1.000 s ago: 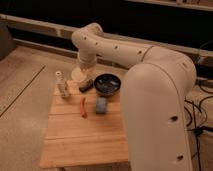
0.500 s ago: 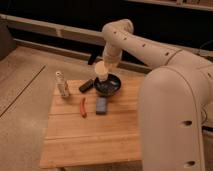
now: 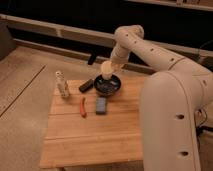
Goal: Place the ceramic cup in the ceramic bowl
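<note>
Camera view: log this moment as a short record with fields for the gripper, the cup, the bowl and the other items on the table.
gripper: above the ceramic bowl, at the ceramic cup
ceramic cup: cream-white, at the gripper, over the bowl's far-left part; whether it touches the bowl cannot be told
ceramic bowl: dark, shallow, near the wooden table's far edge
white bottle: upright, at the table's left far side
black rectangular object: left of the bowl
blue block: flat, in front of the bowl
red object: thin, left of the blue block
</note>
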Motion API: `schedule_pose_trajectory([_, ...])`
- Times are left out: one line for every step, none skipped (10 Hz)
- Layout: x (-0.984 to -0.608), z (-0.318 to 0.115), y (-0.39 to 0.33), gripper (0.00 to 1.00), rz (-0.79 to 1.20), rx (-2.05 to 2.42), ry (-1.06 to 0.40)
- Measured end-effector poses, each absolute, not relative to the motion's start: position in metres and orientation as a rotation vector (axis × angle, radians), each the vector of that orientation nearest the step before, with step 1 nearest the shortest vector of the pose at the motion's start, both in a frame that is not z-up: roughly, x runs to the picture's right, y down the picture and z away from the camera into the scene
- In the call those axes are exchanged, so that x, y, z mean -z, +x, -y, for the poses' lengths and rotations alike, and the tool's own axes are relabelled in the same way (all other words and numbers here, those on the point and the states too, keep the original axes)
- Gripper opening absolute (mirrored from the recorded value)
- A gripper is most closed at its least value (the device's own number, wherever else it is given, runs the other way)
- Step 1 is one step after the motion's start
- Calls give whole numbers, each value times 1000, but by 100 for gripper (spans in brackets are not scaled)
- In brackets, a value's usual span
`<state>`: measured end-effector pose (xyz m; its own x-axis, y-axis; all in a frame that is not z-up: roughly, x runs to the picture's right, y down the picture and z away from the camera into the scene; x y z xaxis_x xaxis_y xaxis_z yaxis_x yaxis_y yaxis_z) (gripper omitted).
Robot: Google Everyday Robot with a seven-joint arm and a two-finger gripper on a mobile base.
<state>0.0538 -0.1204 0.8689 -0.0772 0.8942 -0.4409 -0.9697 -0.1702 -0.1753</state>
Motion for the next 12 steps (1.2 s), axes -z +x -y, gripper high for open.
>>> schedule_pose_trajectory([-882, 118, 45, 0, -182, -1645, -548])
schedule_pose_trajectory([-888, 115, 40, 0, -186, -1633, -560])
schedule_pose_trajectory([-900, 107, 31, 0, -200, -1611, -586])
schedule_pose_trajectory([-913, 97, 28, 0, -231, -1595, -605])
schedule_pose_trajectory([-921, 91, 30, 0, -260, -1592, -614])
schedule_pose_trajectory([-929, 82, 37, 0, -301, -1599, -622])
schedule_pose_trajectory([-934, 76, 46, 0, -336, -1619, -626])
schedule_pose_trajectory([-940, 71, 54, 0, -366, -1638, -629])
schedule_pose_trajectory([-943, 70, 56, 0, -374, -1647, -630])
schedule_pose_trajectory([-950, 68, 58, 0, -366, -1664, -638])
schedule_pose_trajectory([-955, 67, 59, 7, -346, -1675, -655])
schedule_pose_trajectory([-957, 67, 58, 17, -330, -1668, -664])
